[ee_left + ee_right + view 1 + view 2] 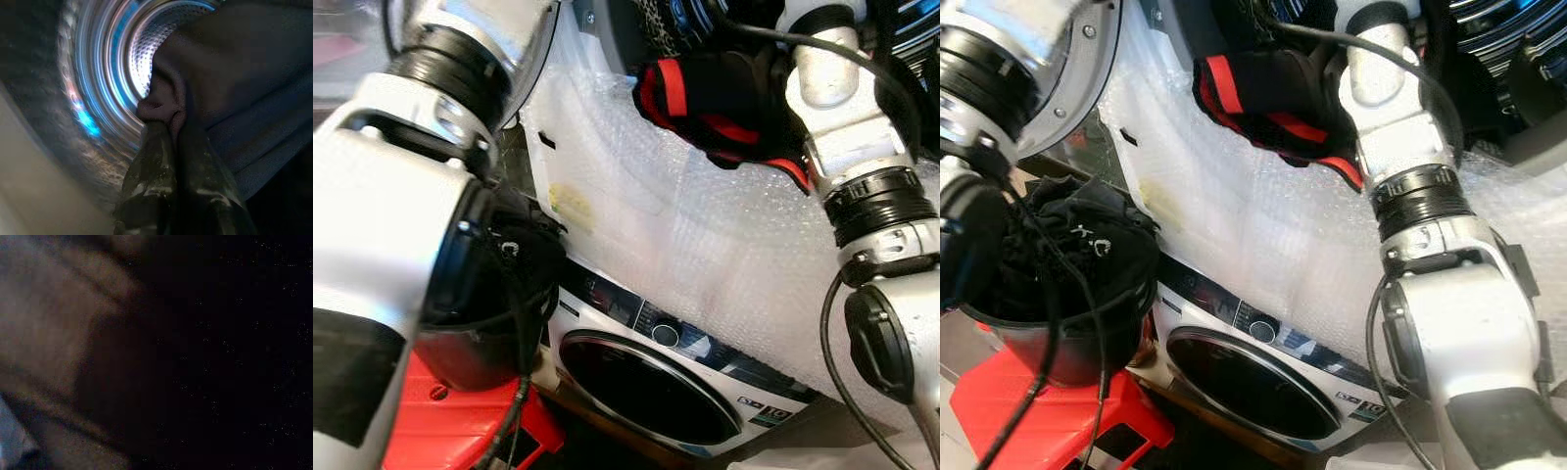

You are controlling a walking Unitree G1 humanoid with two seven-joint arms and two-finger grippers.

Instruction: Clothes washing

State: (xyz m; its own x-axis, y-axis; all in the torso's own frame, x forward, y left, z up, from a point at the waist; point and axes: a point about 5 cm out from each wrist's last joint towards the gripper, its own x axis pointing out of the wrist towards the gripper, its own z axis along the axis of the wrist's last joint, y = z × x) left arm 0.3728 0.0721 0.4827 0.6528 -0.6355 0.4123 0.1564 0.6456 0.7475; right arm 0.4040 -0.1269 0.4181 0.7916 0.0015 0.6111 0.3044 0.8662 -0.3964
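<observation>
Left gripper (168,142) pinches dark cloth (234,73) at the drum (112,63) mouth, likely to load it; right gripper's state unclear.

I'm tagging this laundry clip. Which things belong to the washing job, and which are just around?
Job:
- dark garment, pinched by the left end effector at the drum
- black-and-red garment
- bucket of dark clothes
- lower washing machine

Around:
- bubble wrap
- red stool
</observation>
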